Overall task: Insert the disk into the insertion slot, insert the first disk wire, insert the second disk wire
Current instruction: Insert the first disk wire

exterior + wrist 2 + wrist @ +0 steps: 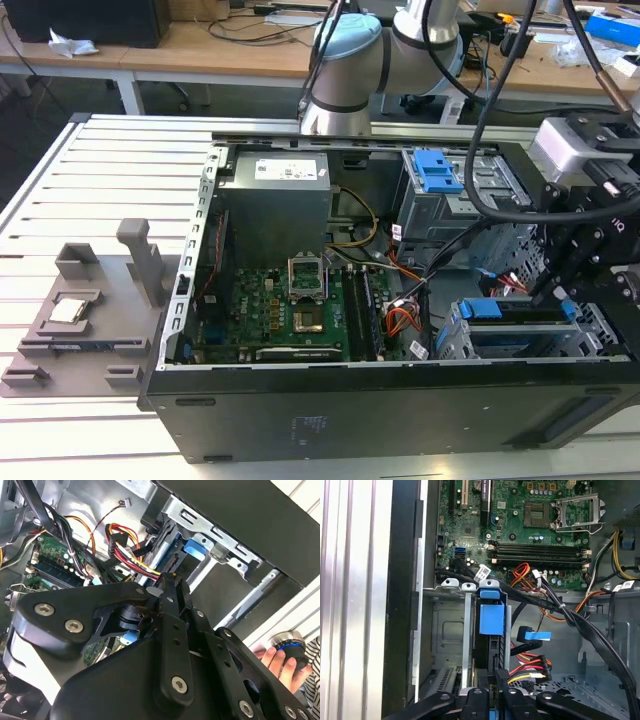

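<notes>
Looking for the disk (520,312): where is it?

Seated in the insertion slot (470,345), the silver perforated cage at the near side of the open case (400,410), toward the exterior view's right. The disk's blue carrier (491,617) faces the green motherboard (300,310) on the left.

And the gripper (552,295)?

It reaches down into that cage at the disk's right end, away from the motherboard. Its fingers (170,625) are drawn close together, pinching a black plug (501,674) on a red, yellow and black wire bundle (532,670). The plug sits just beside the disk's end.

Anything else nearby?

A taller grey cage (437,170) with a blue tab stands farther back. In the second wrist view a person's hand (280,662) rests on a blue-ringed knob (290,647) outside the case.
</notes>
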### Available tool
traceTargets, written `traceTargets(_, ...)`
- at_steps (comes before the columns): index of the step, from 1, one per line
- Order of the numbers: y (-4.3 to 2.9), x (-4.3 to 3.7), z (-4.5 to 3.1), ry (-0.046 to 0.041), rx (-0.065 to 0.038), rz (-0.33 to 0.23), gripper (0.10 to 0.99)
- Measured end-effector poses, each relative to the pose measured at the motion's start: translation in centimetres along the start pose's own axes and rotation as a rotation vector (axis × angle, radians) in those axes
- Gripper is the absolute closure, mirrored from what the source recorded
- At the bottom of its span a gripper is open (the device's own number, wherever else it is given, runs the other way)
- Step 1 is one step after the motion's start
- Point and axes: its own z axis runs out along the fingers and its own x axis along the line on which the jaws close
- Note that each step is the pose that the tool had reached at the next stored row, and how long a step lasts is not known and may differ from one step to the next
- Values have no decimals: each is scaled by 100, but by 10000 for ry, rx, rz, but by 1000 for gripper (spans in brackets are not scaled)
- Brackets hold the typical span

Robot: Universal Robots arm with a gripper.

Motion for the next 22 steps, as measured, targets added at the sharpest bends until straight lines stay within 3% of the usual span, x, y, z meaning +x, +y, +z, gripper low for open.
traceTargets(5,-21,-30,45,0,-1,1,918)
traceTargets(22,-29,-61,93,-8,-3,183,918)
